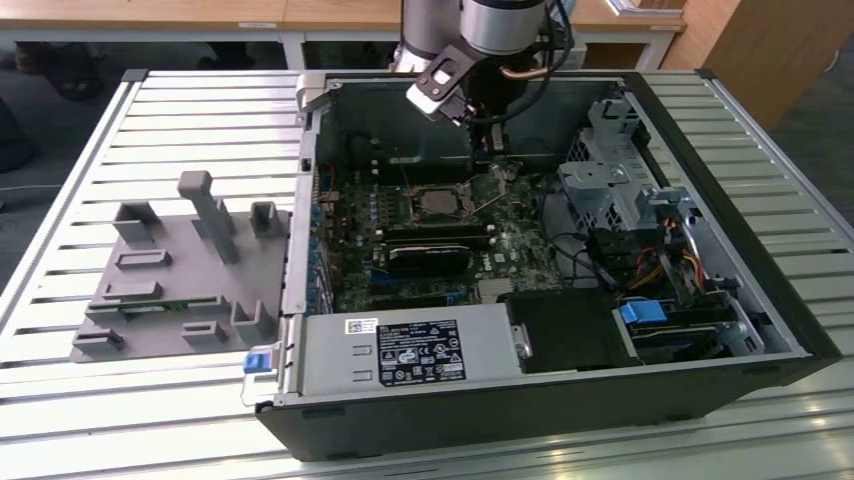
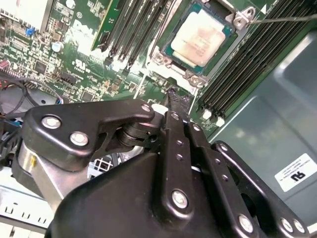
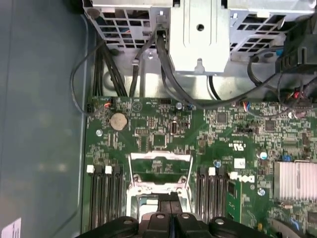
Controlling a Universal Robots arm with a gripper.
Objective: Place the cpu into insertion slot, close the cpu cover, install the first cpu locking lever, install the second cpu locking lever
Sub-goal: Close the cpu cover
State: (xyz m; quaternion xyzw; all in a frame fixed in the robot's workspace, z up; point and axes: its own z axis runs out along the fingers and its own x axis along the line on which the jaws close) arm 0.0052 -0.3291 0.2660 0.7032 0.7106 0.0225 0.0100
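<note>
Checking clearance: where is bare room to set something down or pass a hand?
Free: table slats between grey fixture and near edge; bare case panel beside the board. Crowded: around cpu and gripper, memory slots, cables by the drive cage.

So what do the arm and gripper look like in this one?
The arm is silver-grey and cylindrical, carrying a white and black block at its wrist. The gripper is matt black, built of flat linkage bars pinned with silver bolts, narrowing towards its tip.
</note>
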